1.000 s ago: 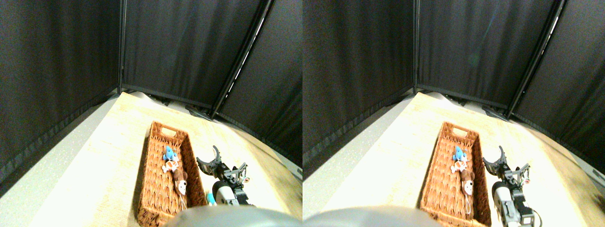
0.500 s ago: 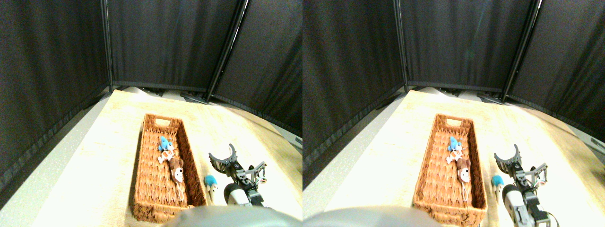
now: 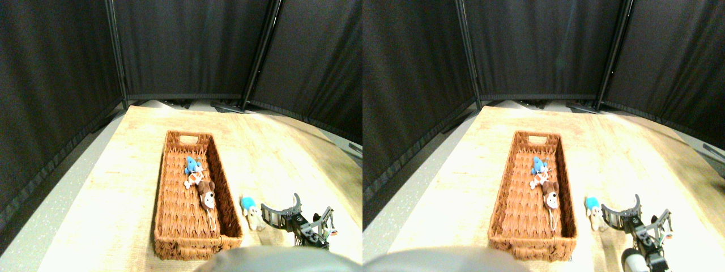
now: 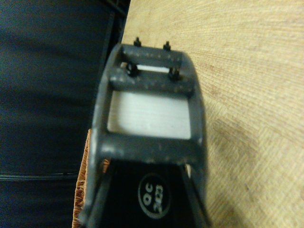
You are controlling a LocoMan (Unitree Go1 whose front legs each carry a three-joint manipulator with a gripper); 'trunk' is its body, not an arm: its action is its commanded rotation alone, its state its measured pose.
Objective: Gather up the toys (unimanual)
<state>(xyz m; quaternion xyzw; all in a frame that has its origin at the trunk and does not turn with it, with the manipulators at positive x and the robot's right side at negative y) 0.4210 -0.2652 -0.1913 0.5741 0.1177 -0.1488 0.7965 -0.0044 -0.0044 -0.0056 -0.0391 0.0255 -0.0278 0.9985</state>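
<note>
three toys already lie in the basket (image 3: 170, 226): a blue toy (image 3: 192, 165), an orange and white toy (image 3: 193, 179) just below it, and a brown toy (image 3: 207, 196) next in the row, all along the right inner side. one more, a blue and white toy (image 3: 249, 211), lies on the table (image 3: 113, 192) just beside the basket's right wall, so as far as the pictures show the job is mostly done with this one left to pick up; no other toys are in sight. the right hand (image 3: 298, 212) is near that toy, on its right, with its two jaws spread apart and nothing between them. the wrist view shows only the dark frame of a jaw over bare wood grain and a sliver of wicker, no toy. against the earlier frames the whole picture has shifted, so the camera has moved; the blue and white toy, half hidden a second ago, is now in full view, and the hand has come lower and closer to it, while the three toys in the basket lie as before.
</note>
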